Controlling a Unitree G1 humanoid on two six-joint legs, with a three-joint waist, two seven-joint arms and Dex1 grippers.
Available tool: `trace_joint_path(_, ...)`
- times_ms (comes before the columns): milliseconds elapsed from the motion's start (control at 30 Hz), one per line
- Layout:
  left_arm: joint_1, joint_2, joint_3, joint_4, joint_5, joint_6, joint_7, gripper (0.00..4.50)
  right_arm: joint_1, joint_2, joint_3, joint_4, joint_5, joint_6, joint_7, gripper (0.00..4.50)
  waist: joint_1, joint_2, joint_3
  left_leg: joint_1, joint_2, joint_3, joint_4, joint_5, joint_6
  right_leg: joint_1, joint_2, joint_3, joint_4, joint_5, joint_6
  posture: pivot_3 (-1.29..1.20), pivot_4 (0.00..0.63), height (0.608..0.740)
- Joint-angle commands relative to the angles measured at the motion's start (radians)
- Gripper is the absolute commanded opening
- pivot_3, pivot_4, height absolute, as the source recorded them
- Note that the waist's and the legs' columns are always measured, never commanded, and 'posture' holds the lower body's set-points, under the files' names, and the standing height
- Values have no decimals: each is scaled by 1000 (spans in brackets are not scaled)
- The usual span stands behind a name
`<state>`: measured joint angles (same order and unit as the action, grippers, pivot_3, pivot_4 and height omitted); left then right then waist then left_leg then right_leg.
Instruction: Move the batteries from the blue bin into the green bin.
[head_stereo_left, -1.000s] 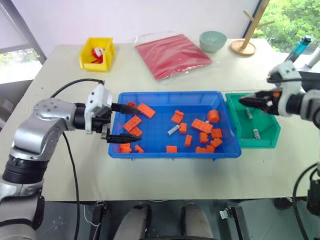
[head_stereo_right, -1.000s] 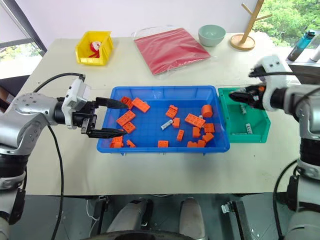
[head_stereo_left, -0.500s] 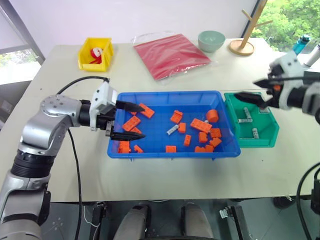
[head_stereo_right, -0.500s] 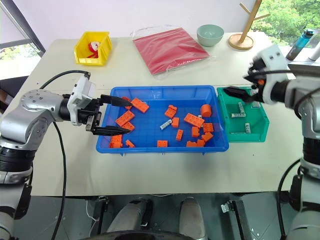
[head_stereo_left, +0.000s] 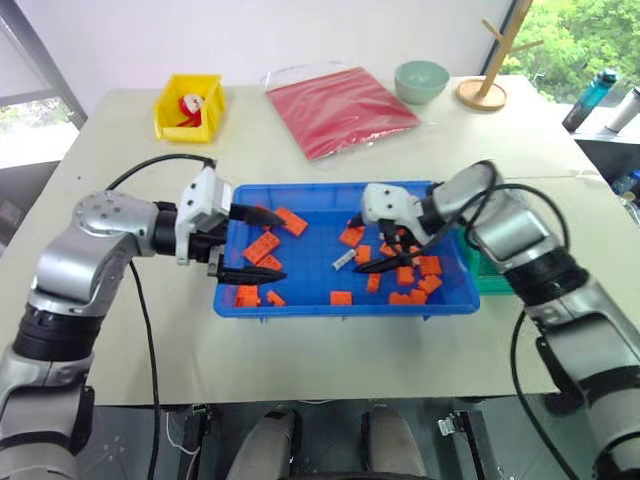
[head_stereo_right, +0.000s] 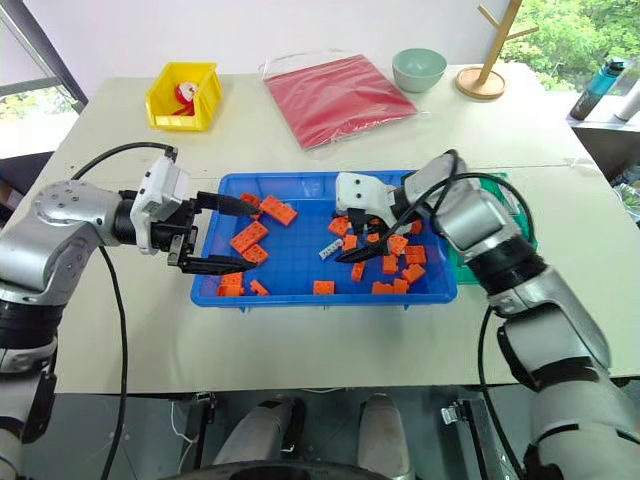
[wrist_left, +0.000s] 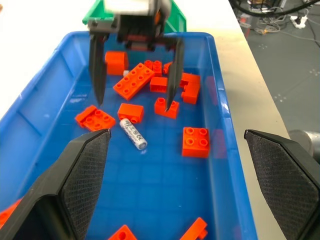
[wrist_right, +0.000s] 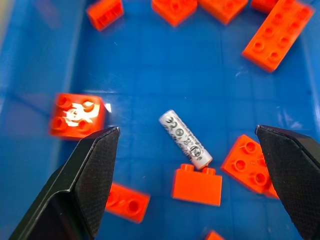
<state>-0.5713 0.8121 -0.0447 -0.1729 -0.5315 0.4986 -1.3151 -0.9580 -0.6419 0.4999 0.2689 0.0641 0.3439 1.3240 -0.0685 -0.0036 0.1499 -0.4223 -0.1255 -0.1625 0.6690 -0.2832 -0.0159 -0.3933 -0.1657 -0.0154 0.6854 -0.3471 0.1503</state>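
A silver-grey battery (head_stereo_left: 345, 260) lies among several orange bricks (head_stereo_left: 265, 245) on the floor of the blue bin (head_stereo_left: 330, 187). My right gripper (wrist_left: 134, 104) hangs open just above the battery (wrist_right: 185, 138), one finger on each side and nothing held. At the bin's left end my left gripper (head_stereo_left: 262, 243) is open and empty, pointing in over the rim. The green bin (wrist_left: 176, 19) stands past the blue bin's right end, mostly hidden behind my right arm, so I cannot see what it holds.
At the back of the table are a yellow bin (head_stereo_left: 192, 105), a red bag (head_stereo_left: 345, 108), a pale green bowl (head_stereo_left: 424, 80) and a wooden stand (head_stereo_left: 488, 90). A bottle (head_stereo_left: 585, 98) stands off the table's right.
My right gripper opened over the green bin, then swung left and down into the blue bin, over the battery. The left arm has kept still.
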Motion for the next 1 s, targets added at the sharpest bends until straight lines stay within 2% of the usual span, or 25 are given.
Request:
trace_joint_path(33,16,30,53,-62,-24,19,23,4500,-44,49,21,86,-65,-107,8,4469,-2,0,0,0,0,0,0,0,0,0,0,0,0,0,0,0,150,717)
trace_joint_path(233,40,45,80,-97,-41,42,48,4500,-76,142,36,297,-148,-240,0,4469,-2,0,0,0,0,0,0,0,0,0,0,0,0,0,0,0,150,717)
trace_joint_path(300,43,50,85,-100,-45,44,53,4500,-85,167,24,346,-155,-253,0,3971,-3,0,0,0,0,-1,0,0,0,0,0,0,0,0,0,0,150,717)
trace_joint_path(333,43,51,86,-100,-46,44,55,4500,-88,175,20,366,-160,-264,-2,3639,-3,0,0,0,0,-1,0,0,0,0,1,0,0,0,0,0,150,717)
trace_joint_path(433,39,51,87,-95,-45,42,59,4500,-74,177,15,378,-169,-286,8,2246,-2,0,0,0,0,-1,0,0,0,0,1,0,0,0,0,0,150,717)
trace_joint_path(567,18,43,79,-80,-44,40,61,4500,-36,156,-25,288,-134,-227,43,98,-2,0,0,0,0,-2,0,0,0,0,1,0,1,0,0,0,150,717)
trace_joint_path(800,-5,24,56,-57,-34,26,52,4500,36,110,-194,-10,-14,68,-13,46,-1,0,0,-1,-1,-2,1,0,0,0,0,0,1,0,0,0,150,717)
trace_joint_path(900,-8,19,48,-42,-29,18,42,4500,67,44,-384,-180,67,314,-126,46,0,0,0,-1,-1,-2,1,0,0,-1,0,0,1,0,0,0,150,717)
trace_joint_path(1000,-10,18,42,-25,-25,9,29,4500,119,-54,-527,-267,103,457,-205,46,17,0,0,-3,-2,-4,2,0,0,-1,0,0,1,0,0,0,150,717)
